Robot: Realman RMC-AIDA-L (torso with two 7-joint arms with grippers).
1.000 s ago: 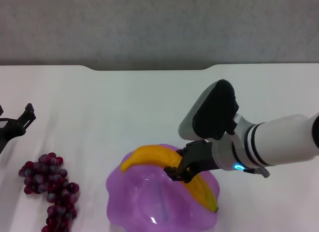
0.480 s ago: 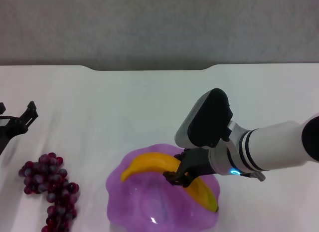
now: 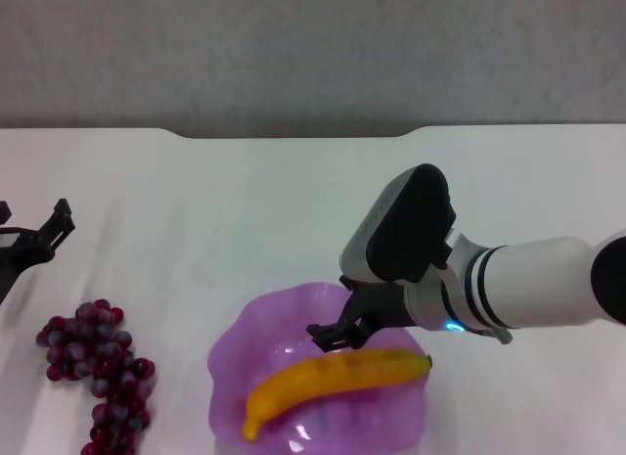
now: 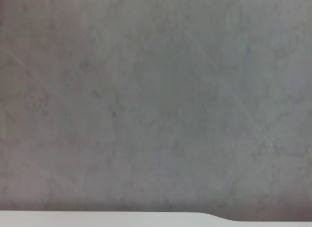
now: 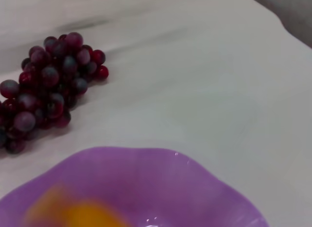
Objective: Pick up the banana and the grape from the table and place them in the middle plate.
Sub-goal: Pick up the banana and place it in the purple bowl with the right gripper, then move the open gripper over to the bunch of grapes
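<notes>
The yellow banana (image 3: 333,382) lies loose across the purple scalloped plate (image 3: 264,318) at the near middle of the white table (image 3: 245,210). My right gripper (image 3: 337,330) hangs open just above the plate's far side, holding nothing. In the right wrist view the banana (image 5: 73,215) is a yellow blur inside the plate (image 5: 146,183). The bunch of dark red-purple grapes (image 3: 98,372) lies on the table left of the plate; it also shows in the right wrist view (image 5: 46,88). My left gripper (image 3: 39,242) is parked at the far left, above the grapes.
The table's notched far edge (image 3: 293,134) runs across the back, with a grey wall (image 3: 313,54) behind. The left wrist view shows only that wall (image 4: 156,100) and a strip of table edge (image 4: 97,218).
My right gripper has opened and let the banana go. The banana has dropped from the plate's far rim and now lies flat across the plate. The left arm has not moved.
</notes>
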